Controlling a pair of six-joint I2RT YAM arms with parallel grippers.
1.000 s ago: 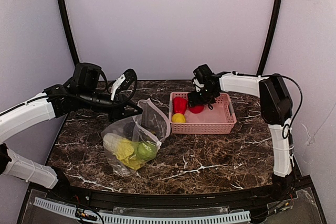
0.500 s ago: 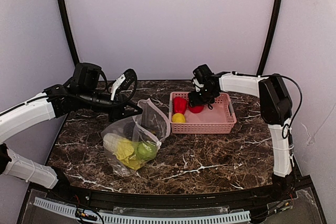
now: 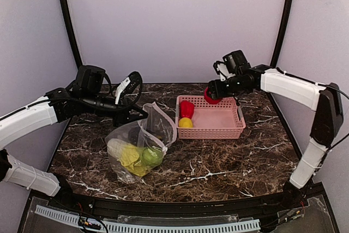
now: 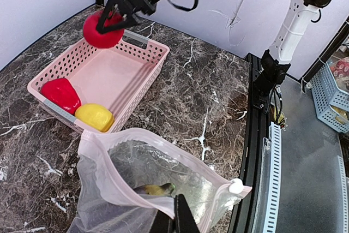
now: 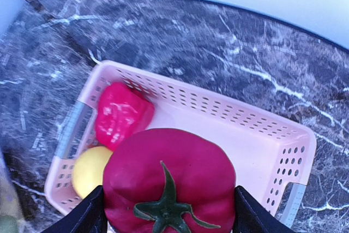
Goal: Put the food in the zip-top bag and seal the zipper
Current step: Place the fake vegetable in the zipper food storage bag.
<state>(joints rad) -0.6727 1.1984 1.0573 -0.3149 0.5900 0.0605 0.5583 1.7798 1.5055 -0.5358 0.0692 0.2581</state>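
Item, my right tool [image 3: 214, 93]: closed around a red round piece [image 3: 211, 97] with a green stem, one finger on each side, held in the air over the far rim of the pink basket [image 3: 214, 133] and apart from it. Item, the basket: right of centre on the marble worktop [image 3: 245, 156], its long sides running left to right. It holds the red bell pepper [image 3: 187, 108] against the far left corner and a yellow round piece [image 3: 185, 123] just nearer, touching the left wall. The right part of its floor is bare pink lattice. Item, my left tool [image 3: 140, 115]: pressed together on the far edge of the zip-top bag [image 3: 133, 137], lifting that edge so the mouth stands open toward the basket. Item, the zipper [image 4: 112, 135]: unsealed along the mouth. Item, bag contents: the yellow-green cabbage [image 3: 130, 157] with its white stalk to the left, and a green round piece [image 3: 152, 156] touching it on the right. The bag lies left of centre, its mouth just beside the basket's left wall; I cannot tell whether they touch. Item, room: bare marble lies near and right of the basket, bounded by the dark raised lip [image 3: 191, 201] at the near edge.
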